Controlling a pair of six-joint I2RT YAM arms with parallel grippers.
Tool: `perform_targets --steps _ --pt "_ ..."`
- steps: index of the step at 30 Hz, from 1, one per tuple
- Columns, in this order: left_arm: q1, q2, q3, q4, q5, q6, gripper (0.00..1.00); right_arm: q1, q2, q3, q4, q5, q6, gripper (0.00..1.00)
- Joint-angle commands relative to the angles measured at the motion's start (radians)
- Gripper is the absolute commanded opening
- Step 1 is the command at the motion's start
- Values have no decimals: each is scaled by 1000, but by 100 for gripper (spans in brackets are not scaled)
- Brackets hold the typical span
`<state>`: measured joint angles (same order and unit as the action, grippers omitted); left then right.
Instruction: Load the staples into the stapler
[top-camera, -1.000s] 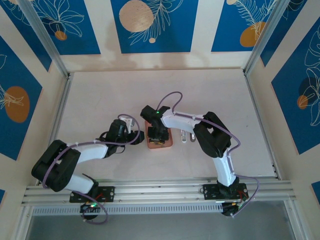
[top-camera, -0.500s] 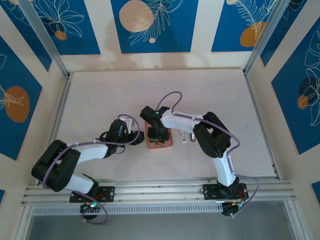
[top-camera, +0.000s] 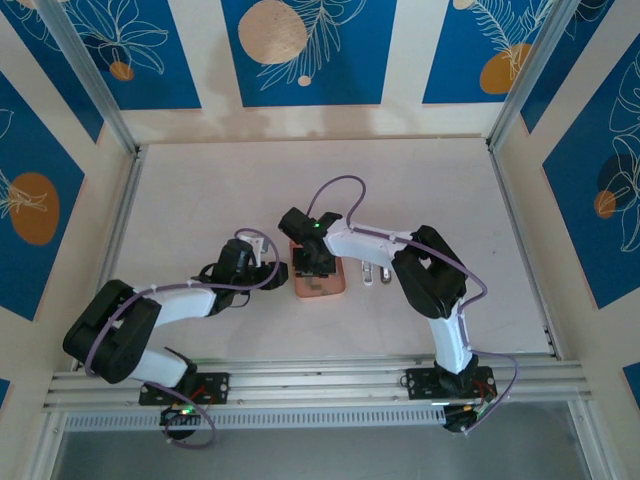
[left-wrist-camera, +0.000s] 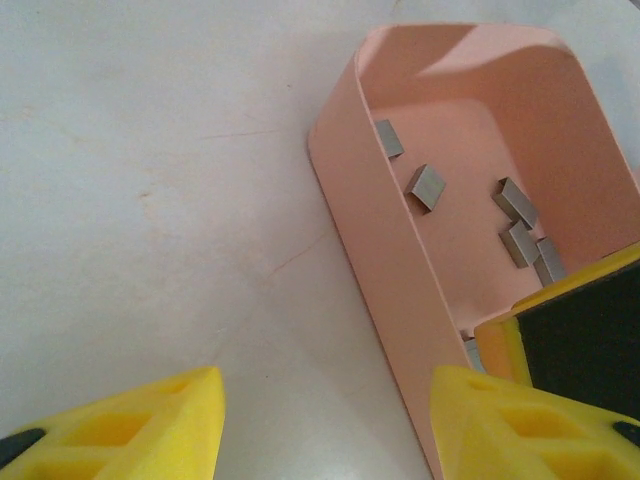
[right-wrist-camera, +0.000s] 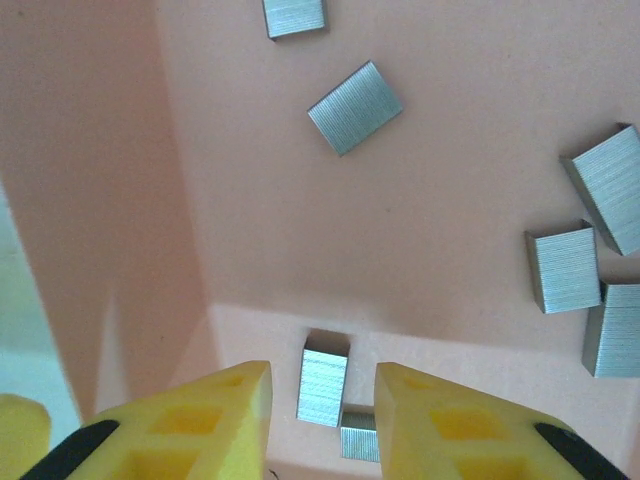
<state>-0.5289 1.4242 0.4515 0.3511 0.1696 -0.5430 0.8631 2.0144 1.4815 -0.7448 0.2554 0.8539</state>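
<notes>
The right gripper (right-wrist-camera: 322, 392) stood with its yellow fingertips (right-wrist-camera: 215, 415) parted astride one strip of the staples (right-wrist-camera: 323, 380), low in the centre of the wrist frame. A sliver of pink showed on either side, so nothing was pinched. The strip's long axis ran up and down the frame, parallel to the finger faces, so closing would squeeze it across its short width. A smaller clump (right-wrist-camera: 358, 443) lay just beside its lower right corner and might, I judged, get dragged along. Other loose strips (right-wrist-camera: 355, 107) lay toward the top centre and right edge, well apart. The wall of the pink tray (right-wrist-camera: 90, 200) rose at the left of the frame, near the left-hand fingertip, leaving little room that way. The left gripper (left-wrist-camera: 320, 430) was also unclenched and empty, one fingertip over bare table (left-wrist-camera: 150, 200) at lower left, the other by the tray wall at lower right. Overhead, the right arm was the nearer to the staples, and what I took for the stapler (top-camera: 372, 272) lay just right of the tray.
</notes>
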Motion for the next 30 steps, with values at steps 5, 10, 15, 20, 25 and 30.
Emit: perform_targets --steps 5,10,15,20,25,30 --pt "-9 -13 1 -20 -19 -4 56 5 59 34 -16 -35 -6 34" --pt "-9 -15 -1 -19 -18 -3 56 2 83 34 -11 -49 -4 34" --pt "-8 -18 -2 -19 -18 -1 56 -5 128 34 -64 -52 26 31" --pt "-7 -16 -3 -19 -16 0 56 -2 137 35 -102 -55 46 25" --pt "-7 -13 -3 -15 -17 -1 56 6 120 43 -101 -61 55 21" --pt "-8 -11 -1 -15 -18 3 56 8 89 47 -85 -53 63 18"
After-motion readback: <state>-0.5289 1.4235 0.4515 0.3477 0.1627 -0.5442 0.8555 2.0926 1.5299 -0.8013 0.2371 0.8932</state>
